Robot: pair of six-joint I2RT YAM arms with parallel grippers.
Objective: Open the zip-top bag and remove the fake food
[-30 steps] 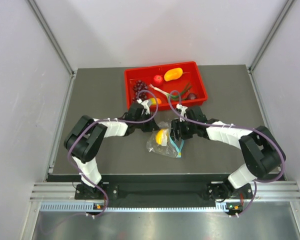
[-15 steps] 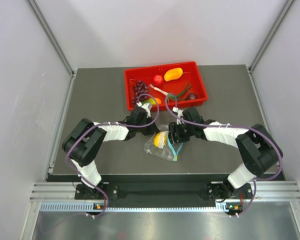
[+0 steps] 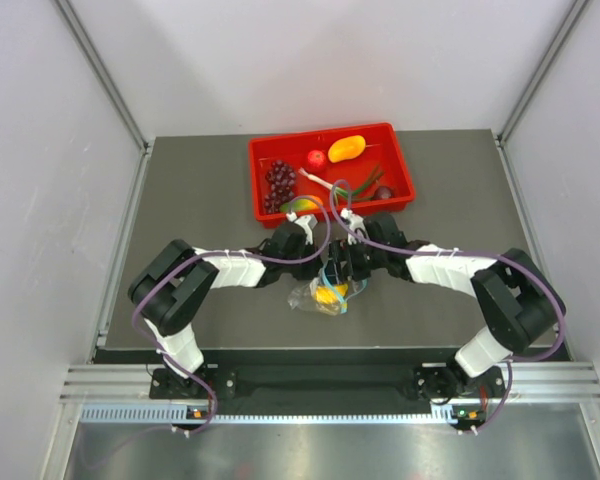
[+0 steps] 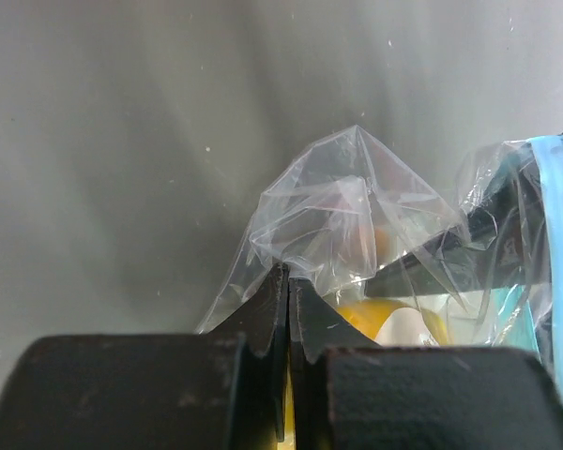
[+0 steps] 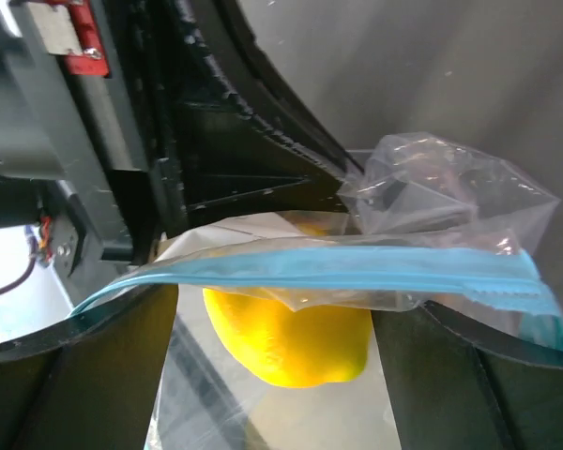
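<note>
The bag (image 3: 318,298) lies on the table (image 3: 180,200) with the lemon (image 5: 286,342) inside it. The left gripper (image 4: 288,277) touches the bag's far edge, the right gripper (image 3: 341,273) close beside it. Behind the bag, apart from it, sits the tray (image 3: 255,180), with the mango (image 3: 346,148) and grapes (image 3: 279,180) in it

The top camera is looking steeply down from high above the near edge of the table (image 3: 200,200), taking in the whole surface from far off, with the bag (image 3: 325,293) lying near the middle. The left wrist camera is sitting right behind the left gripper (image 4: 288,277), peering low along it across the table, while the right wrist camera is hanging just as close behind the right gripper (image 5: 281,309), facing the left arm (image 5: 216,141). All three views are sharing the bag and its lemon (image 5: 291,342).
</note>
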